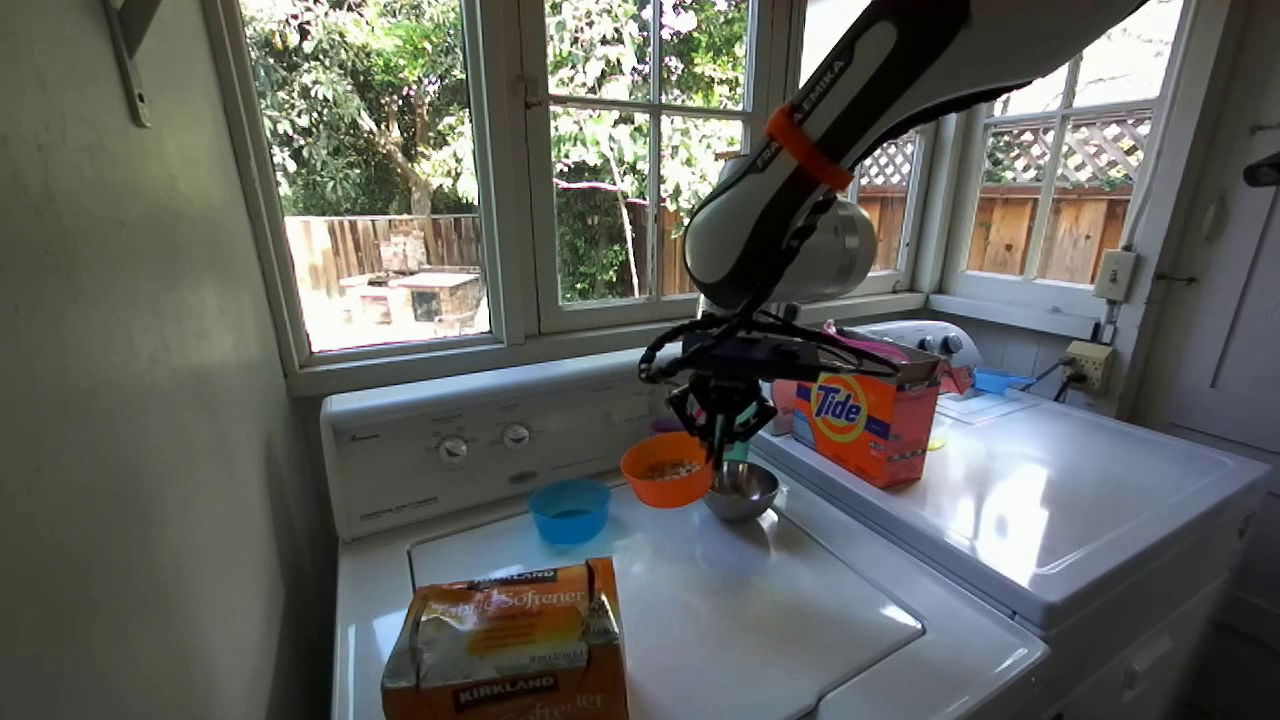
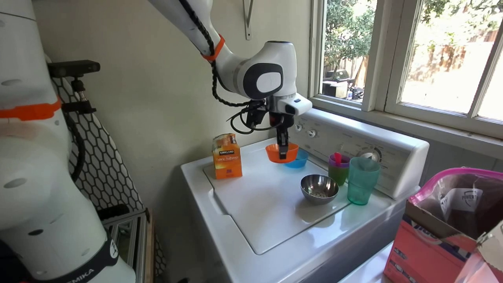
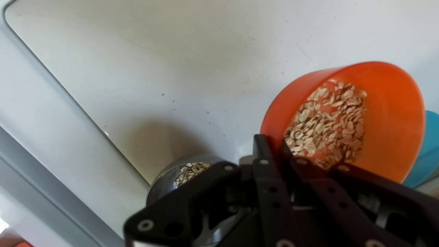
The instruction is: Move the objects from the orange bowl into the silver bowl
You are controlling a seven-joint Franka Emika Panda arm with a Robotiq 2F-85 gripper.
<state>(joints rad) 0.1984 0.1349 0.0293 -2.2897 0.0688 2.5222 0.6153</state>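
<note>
In an exterior view, windows (image 1: 600, 102) rise behind a white appliance lid (image 1: 730, 610); in an exterior view, a pale wall (image 2: 149, 98) flanks it, the silver bowl (image 2: 319, 181) on top; in the wrist view, the gripper (image 3: 274, 145) pinches the orange bowl (image 3: 391, 116) over the lid, apparently oats (image 3: 319, 127) inside

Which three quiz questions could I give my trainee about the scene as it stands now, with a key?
1. Multiple choice. What is the hand gripping?
a) a blue bowl
b) the orange bowl
c) a green tumbler

2. True or false? Oat-like flakes lie in the silver bowl.

3. Fill in the blank. The Kirkland box carries the product name "____".

Key: 1. b, pinched at its rim. 2. True; the wrist view shows them. 3. Fabric Softener.
</note>
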